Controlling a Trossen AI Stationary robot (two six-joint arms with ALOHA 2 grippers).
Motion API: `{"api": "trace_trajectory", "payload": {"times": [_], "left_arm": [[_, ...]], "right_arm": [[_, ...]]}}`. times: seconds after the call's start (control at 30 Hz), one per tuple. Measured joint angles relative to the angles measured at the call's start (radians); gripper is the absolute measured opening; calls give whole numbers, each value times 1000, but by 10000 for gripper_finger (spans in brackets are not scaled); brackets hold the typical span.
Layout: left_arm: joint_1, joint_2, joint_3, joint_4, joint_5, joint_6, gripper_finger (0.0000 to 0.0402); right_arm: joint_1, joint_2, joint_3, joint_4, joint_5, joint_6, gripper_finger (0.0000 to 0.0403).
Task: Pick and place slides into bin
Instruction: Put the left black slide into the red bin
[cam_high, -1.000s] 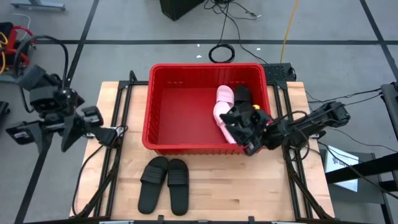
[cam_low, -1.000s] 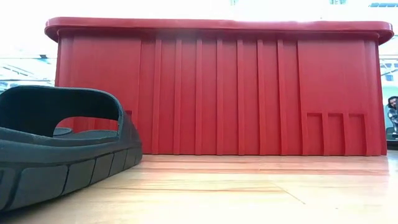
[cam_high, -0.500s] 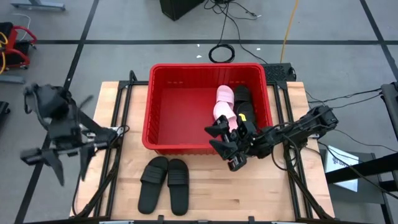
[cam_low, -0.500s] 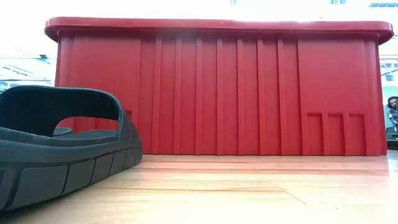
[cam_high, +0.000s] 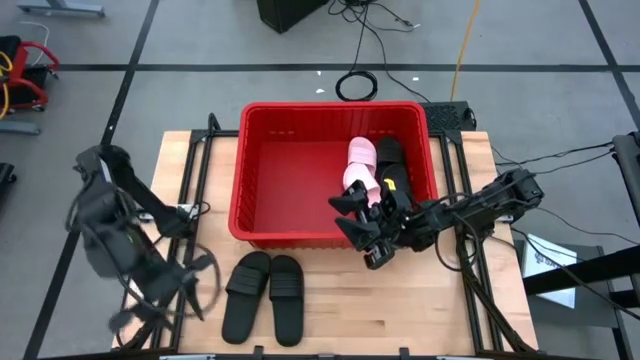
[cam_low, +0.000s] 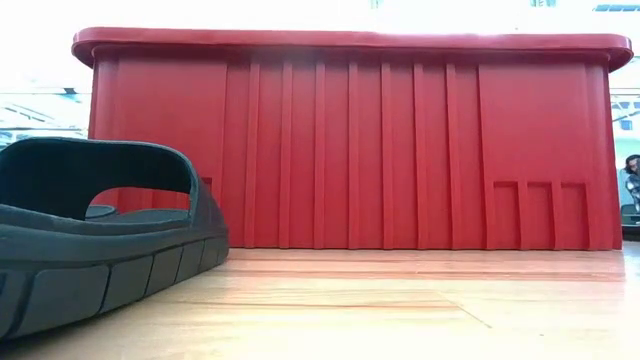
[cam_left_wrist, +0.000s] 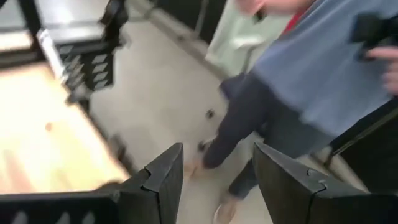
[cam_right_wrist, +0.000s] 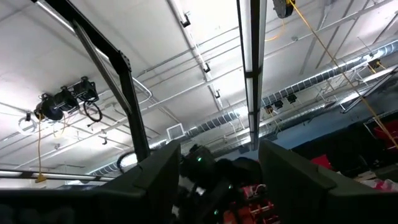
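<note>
Black slide (cam_low: 100, 235) before red bin (cam_low: 350, 140)

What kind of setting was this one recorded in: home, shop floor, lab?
Most likely a robotics lab or workshop in an industrial-style building. The ceiling has exposed ducts and conduit, cables lie loose on a grey taped floor, and the wooden table sits in a black metal frame with an arm on each side.

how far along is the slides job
Done: pale pink slides and at least one black slide lie in the red bin. In hand: nothing; the right hand is open at the bin's front rim, the left hand open above the table's front left. Left: two black slides on the table.
</note>
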Motion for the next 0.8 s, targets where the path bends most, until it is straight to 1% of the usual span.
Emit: {"api": "trace_trajectory", "payload": {"times": [0.1,0.27,0.47,0.57,0.7,0.8], "left_arm": [[-18,48,0,-74,-52,-39,186],[-45,148,0,-242,-108,-93,186],[-59,287,0,-430,-170,-97,186],[-58,355,0,-515,-219,-97,186],[-57,438,-7,-564,-276,-99,186],[-57,489,-42,-542,-278,-99,186]], "right_arm": [[-5,-1,0,-2,-4,-3,206],[-14,0,0,-11,-4,-27,207],[-18,-7,0,-25,-6,-26,206],[-18,-18,0,-49,-7,-23,206],[-16,-47,0,-127,-19,-2,204],[-16,-71,0,-183,-34,24,205]]}}
